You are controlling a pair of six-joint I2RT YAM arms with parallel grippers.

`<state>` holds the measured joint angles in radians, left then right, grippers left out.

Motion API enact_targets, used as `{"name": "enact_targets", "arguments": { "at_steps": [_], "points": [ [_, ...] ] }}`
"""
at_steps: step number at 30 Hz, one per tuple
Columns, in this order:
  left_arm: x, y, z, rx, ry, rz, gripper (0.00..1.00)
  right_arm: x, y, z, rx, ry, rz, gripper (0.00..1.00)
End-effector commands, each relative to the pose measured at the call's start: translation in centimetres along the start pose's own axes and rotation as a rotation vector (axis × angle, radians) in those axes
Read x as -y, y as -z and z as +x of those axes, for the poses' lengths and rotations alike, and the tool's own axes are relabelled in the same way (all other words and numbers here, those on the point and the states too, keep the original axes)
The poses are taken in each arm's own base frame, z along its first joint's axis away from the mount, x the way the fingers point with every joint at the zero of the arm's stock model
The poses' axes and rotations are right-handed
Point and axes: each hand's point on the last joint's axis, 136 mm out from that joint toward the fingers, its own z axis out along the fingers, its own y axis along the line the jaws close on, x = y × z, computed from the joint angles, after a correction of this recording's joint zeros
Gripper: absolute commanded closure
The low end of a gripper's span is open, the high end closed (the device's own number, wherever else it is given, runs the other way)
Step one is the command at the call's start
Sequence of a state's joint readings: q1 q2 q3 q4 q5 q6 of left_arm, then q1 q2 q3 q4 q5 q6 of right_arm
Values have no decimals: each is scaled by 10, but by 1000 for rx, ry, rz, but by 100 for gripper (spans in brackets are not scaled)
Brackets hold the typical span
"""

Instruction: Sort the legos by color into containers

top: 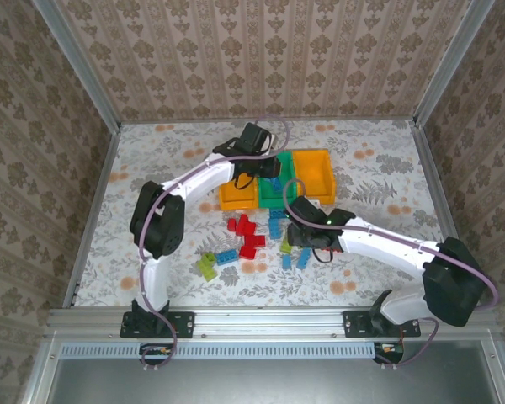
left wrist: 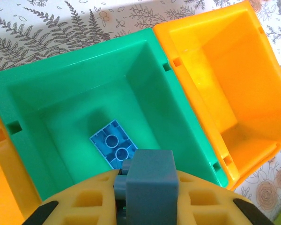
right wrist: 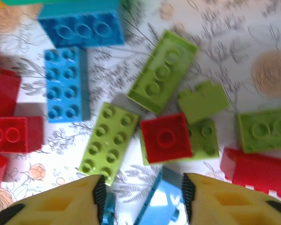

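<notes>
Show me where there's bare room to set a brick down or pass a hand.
Free: the right orange bin is empty; the green bin holds one blue brick, the rest of its floor bare. The table is bare far left and right of the bins. Crowded: the legos packed just in front of them.

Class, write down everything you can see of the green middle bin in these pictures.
The green bin is an open rectangular box of smooth, glossy plastic, walls sloping in to a flat floor. It stands upright on the patterned table, joined side by side between two orange bins, with small square slots in its rim near the joints. One blue brick lies on its floor, clear of the side walls; the left gripper above hides the near part.
</notes>
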<state>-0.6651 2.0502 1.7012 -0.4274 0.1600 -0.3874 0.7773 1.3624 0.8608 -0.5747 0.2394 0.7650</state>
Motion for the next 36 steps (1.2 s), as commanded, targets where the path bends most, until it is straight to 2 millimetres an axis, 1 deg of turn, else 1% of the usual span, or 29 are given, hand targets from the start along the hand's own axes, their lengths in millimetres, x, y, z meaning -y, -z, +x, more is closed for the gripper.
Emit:
{"name": "enact_targets", "arguments": {
  "at_steps": [1, 2, 4, 7, 9, 13, 15, 18, 20, 22, 24, 29, 31, 36],
  "points": [
    [-7, -5, -3, -15, -13, -20, 82, 15, 1, 15, -5, -85, 35, 57],
    [-7, -7, -3, -17, -9, -24, 77, 16, -1, 18, -10, -96, 32, 58],
    [-10, -9, -1, -20, -2, -32, 70, 17, -3, 22, -16, -111, 26, 58],
    [-10, -6, -1, -16, 8, -37, 51, 14, -5, 26, -23, -121, 13, 56],
    [-7, -1, -1, -1, 8, -31, 46, 10, -5, 27, -25, -122, 5, 55],
    [-3, 16, -2, 45, -4, -42, 34, 3, -6, 30, -38, -121, -10, 54],
    [-1, 26, -1, 68, -12, -46, 28, 2, -8, 32, -49, -124, -2, 53],
    [0, 41, 4, 101, -33, -56, 18, 6, -15, 40, -75, -125, 22, 53],
    [-1, 50, 9, 121, -44, -71, 9, 5, -18, 42, -85, -126, 24, 53],
    [-2, 57, 16, 134, -52, -81, 2, 7, -25, 47, -106, -118, 52, 52],
    [-2, 65, 20, 150, -61, -86, 0, 8, -30, 48, -114, -114, 66, 52],
    [-6, 78, 36, 185, -66, -103, 0, 10, -41, 55, -152, -100, 100, 52],
    [-9, 81, 42, 195, -66, -110, 0, 5, -48, 55, -154, -100, 89, 52],
    [-16, 88, 52, 202, -67, -131, 0, 4, -52, 57, -162, -98, 91, 62]
  ]
}}
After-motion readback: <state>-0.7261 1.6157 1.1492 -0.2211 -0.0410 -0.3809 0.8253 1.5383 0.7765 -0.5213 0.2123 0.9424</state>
